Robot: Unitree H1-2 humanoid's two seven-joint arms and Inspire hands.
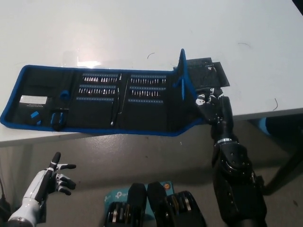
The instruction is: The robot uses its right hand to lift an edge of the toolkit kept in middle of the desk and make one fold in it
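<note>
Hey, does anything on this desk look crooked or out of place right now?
Only the toolkit: its right end flap stands nearly upright instead of lying flat, propped by the black right hand. The toolkit's front edge also overhangs the desk. The white left hand rests low, fingers apart.

The toolkit's (102, 101) right end panel (182, 78) is held nearly upright by the black right hand (208, 101) (blue-edged, bits visible); the white left hand (54, 179) is hung open below the desk (142, 28).
</note>
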